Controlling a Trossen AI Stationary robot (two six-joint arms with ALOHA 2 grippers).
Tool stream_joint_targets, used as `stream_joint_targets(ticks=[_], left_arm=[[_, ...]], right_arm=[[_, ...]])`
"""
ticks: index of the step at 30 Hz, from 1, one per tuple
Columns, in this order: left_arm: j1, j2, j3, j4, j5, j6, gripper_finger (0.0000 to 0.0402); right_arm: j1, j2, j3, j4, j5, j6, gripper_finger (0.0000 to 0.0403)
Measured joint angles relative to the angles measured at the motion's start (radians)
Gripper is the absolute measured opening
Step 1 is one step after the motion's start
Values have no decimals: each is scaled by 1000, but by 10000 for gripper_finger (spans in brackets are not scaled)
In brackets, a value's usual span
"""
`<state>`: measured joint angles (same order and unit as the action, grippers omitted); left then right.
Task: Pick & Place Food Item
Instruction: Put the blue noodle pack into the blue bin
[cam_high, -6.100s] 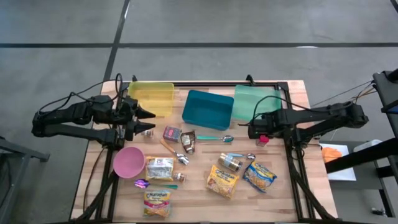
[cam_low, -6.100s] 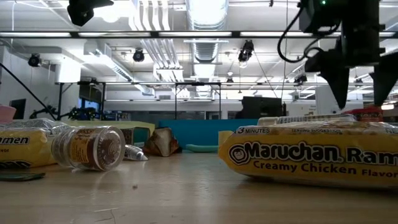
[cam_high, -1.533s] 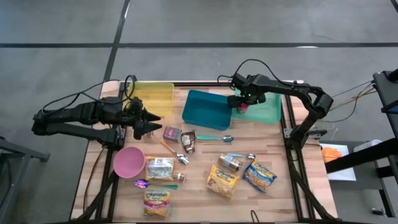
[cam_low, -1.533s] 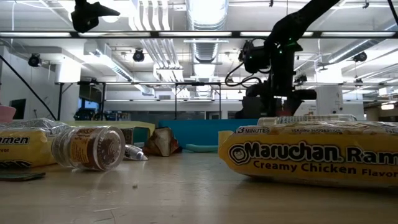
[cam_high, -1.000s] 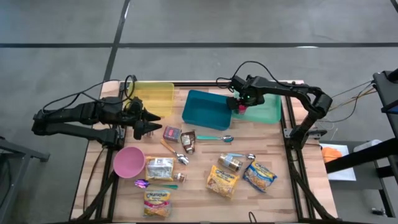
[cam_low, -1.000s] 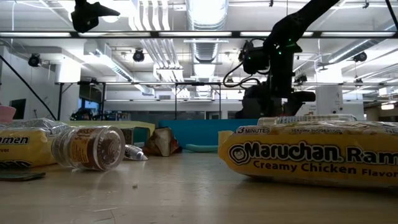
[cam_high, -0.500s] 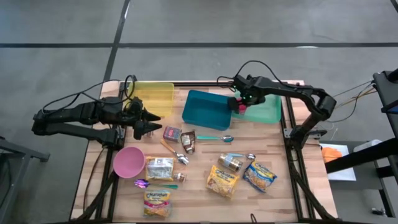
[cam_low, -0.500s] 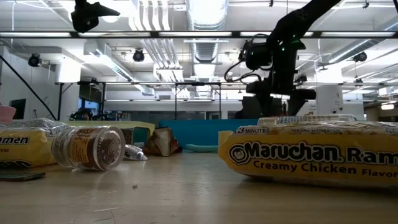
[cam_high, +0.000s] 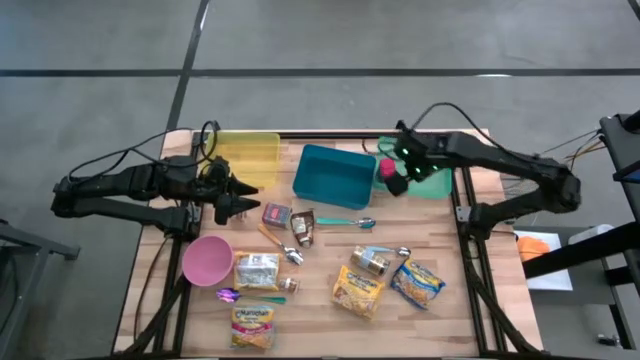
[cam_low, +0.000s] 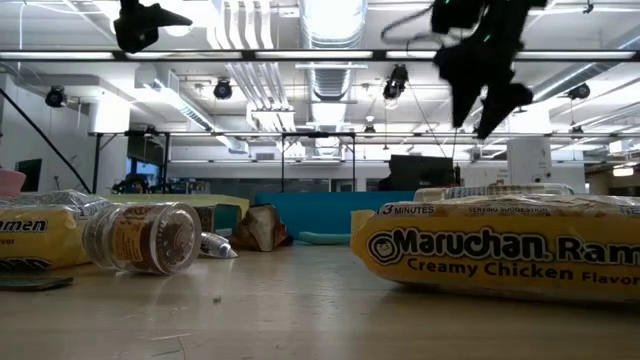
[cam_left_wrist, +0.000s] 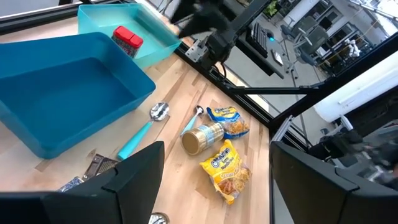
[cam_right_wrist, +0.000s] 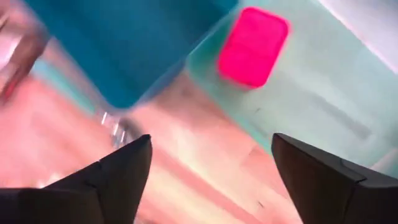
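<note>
Right gripper (cam_high: 397, 183) hung spread wide and empty, raised above the near edge of the light green bin (cam_high: 432, 178), fingers (cam_right_wrist: 118, 171) apart with nothing between them. Just beyond the fingertips, inside that bin at its corner nearest the teal bin (cam_high: 333, 175), lay the red-lidded food item (cam_high: 387, 168), released and resting on the bin floor, lid facing up. Directly beside, toward the table's centre, stood the teal bin, walls touching or nearly touching the green one. Nearer the front of the table, below the claw, lay a teal-handled spoon (cam_high: 345, 222), then a tipped jar (cam_high: 370, 261) and two ramen packets (cam_high: 358, 290) (cam_high: 418, 283), all well apart from the gripper. No obstacle between claw and item; only the bin wall close by.

Farther off, past the teal bin, sat a yellow bin (cam_high: 243, 157), and near it the left gripper (cam_high: 240, 195), also spread and empty, hovering over bare wood beside a small dark can (cam_high: 276, 214) and a crumpled wrapper (cam_high: 303, 228). Farthest away, toward the front left, a pink bowl (cam_high: 207, 260) and two more ramen packets (cam_high: 257, 271) (cam_high: 253, 326), with a shiny purple-and-green spoon and a small tipped jar between.
</note>
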<state>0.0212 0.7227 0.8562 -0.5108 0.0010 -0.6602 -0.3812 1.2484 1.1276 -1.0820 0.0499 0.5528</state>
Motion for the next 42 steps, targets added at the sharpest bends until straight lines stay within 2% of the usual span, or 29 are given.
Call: stream_joint_targets(ticks=[5, 10, 19, 26, 30, 42], left_arm=[[0, 0, 0, -10, 0, 5, 297], [0, 0, 0, -13, 1, 5, 297], [0, 1, 0, -14, 9, 0, 297], [0, 1, -12, -23, 15, -13, 297], [0, 15, -13, -35, 18, -21, 297], [0, 32, -13, -38, 29, -21, 296]], right_arm=[[185, -106, -15, -36, -40, -144, 261], [373, -135, -54, -39, -81, -218, 219], [583, -83, -207, -20, -103, -273, 208], [667, -38, -280, 173, -120, -308, 208], [691, -9, -291, 260, -198, -383, 208], [706, 163, -271, 285, -252, -487, 209]])
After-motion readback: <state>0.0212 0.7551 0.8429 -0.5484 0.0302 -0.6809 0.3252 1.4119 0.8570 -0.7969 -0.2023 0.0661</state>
